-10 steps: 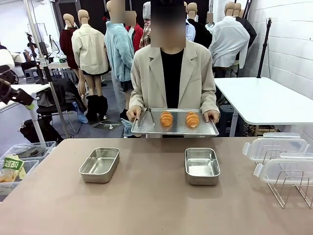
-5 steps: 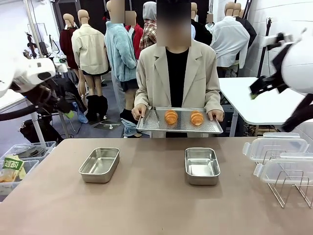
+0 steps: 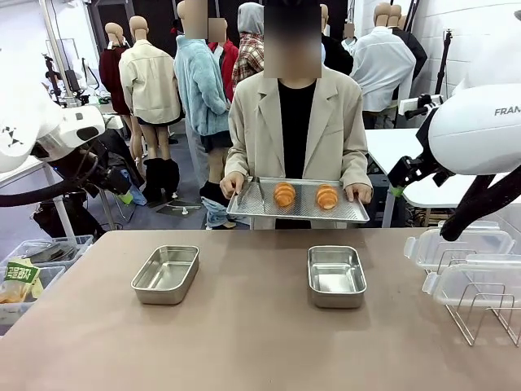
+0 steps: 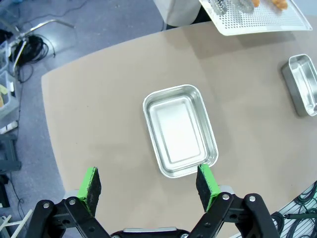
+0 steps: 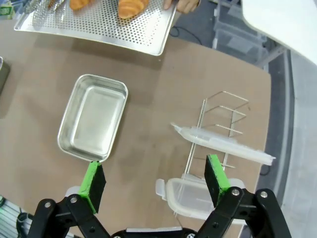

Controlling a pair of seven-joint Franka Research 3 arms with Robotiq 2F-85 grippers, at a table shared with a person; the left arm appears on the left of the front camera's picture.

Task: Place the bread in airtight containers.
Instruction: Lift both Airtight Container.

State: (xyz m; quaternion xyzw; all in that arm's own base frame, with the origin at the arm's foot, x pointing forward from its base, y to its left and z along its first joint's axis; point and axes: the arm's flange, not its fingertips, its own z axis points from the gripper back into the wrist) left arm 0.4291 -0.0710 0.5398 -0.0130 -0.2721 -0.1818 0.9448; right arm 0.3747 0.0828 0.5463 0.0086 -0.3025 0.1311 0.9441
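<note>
**Q:** Where is the bread?

**A:** Two croissant rolls [image 3: 284,195] lie side by side on the perforated tray [image 3: 303,213]. The person's hands [image 3: 356,193] hold it at the far edge of the table [image 3: 244,342]. Both steel tins stand empty. The left tin [image 4: 179,130] is below my left gripper [image 4: 147,173], and the right tin [image 5: 92,117] is below my right gripper [image 5: 154,166] and off to one side.

**Q:** How will it handle?

**A:** Light, I judge, and soft under a flaky, ridged crust, so a hard squeeze would crush it. I would take a roll across its thick middle, not by the thin ends, and close gently.

**Q:** And your jaws?

**A:** Both pairs stand as wide apart as they go. My green pads [image 4: 90,182] hold nothing and touch nothing, well above the table. The clear lids [image 5: 223,145] sit at the wire rack [image 3: 487,295], apart from the tins.
</note>
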